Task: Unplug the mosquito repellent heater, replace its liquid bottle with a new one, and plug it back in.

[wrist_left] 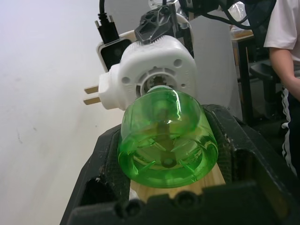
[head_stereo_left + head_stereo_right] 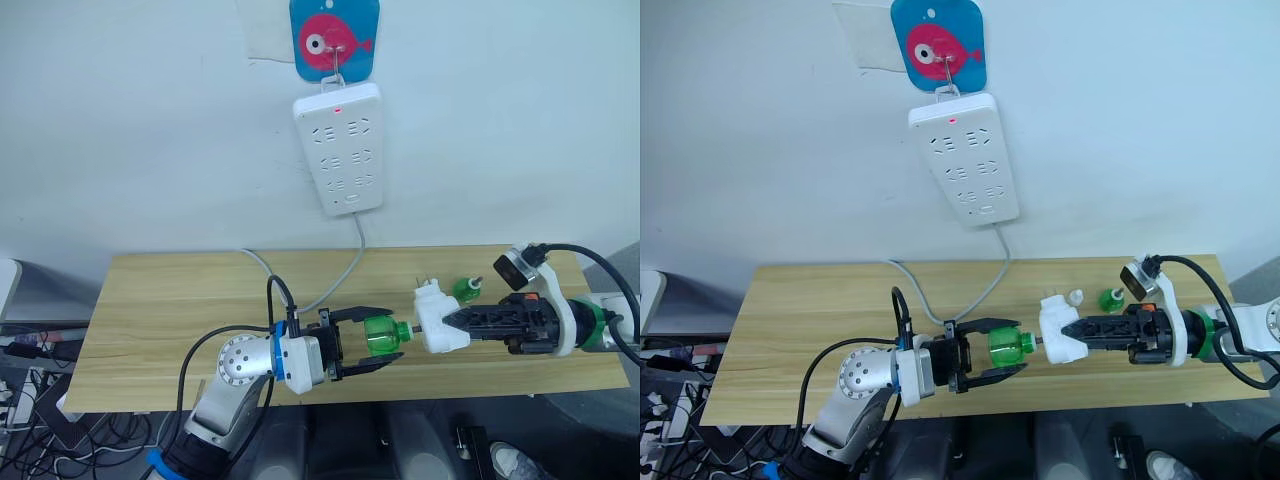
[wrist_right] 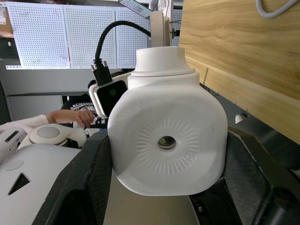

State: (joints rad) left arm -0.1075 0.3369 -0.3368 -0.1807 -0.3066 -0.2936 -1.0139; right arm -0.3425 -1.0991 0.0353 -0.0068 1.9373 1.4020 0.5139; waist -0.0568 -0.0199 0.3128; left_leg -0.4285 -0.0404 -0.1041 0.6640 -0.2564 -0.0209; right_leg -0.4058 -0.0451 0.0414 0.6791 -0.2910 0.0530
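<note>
Left gripper pinches green bottle; right gripper clamps heater. Left wrist view shows plug prongs.

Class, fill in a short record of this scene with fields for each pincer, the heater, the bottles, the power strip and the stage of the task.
Left pincer: shut on the green bottle, held level over the wooden table.
Right pincer: shut on the mosquito repellent heater.
Heater: unplugged, prongs bare, its socket facing the bottle's neck.
Bottle to heater: neck at the socket; not yet seated.
Second green bottle: standing on the table behind the heater.
Power strip: hanging on the wall, red light on, nothing plugged in.
Stage: bottle swap under way; replugging not yet done.
</note>
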